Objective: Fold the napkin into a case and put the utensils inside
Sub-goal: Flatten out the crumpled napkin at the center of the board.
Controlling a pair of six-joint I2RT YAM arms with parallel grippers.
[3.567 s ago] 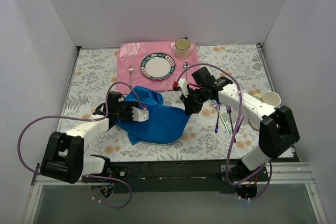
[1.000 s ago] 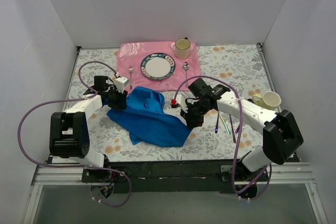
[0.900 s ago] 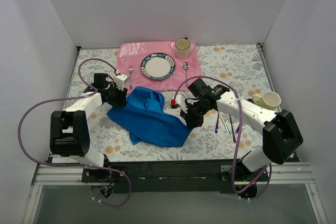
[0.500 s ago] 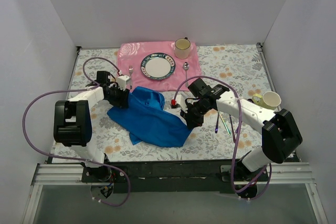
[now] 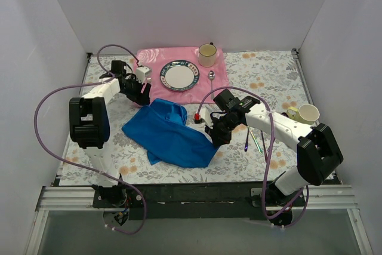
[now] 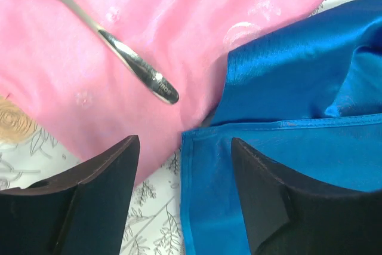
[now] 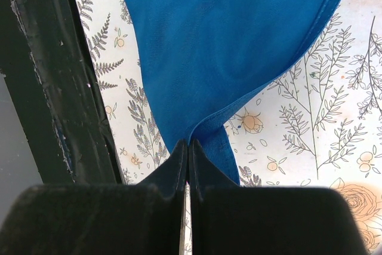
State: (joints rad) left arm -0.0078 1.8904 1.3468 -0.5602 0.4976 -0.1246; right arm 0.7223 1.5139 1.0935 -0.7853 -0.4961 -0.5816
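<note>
The blue napkin [image 5: 170, 131] lies crumpled and partly spread on the table's middle; no case shape shows. My right gripper [image 5: 218, 137] is shut on its right edge, and the right wrist view shows the cloth [image 7: 227, 40] pinched between the closed jaws [image 7: 188, 146]. My left gripper [image 5: 144, 91] is open over the napkin's far left corner [image 6: 286, 88], where it meets the pink placemat [image 6: 179, 28]. Its jaws [image 6: 185, 147] hold nothing. The iridescent utensils [image 5: 255, 140] lie on the table to the right of my right gripper.
On the pink placemat [image 5: 143, 61] are a plate [image 5: 179, 75], a plain silver fork [image 5: 148, 80], also seen in the left wrist view [image 6: 131, 61], a silver spoon [image 5: 211, 76] and a cup [image 5: 207, 55]. Another cup [image 5: 308, 112] stands at the right edge.
My left gripper has moved away from me, from the napkin's left side to the placemat's near corner. The right gripper has moved a little toward me and down, drawing the napkin along.
</note>
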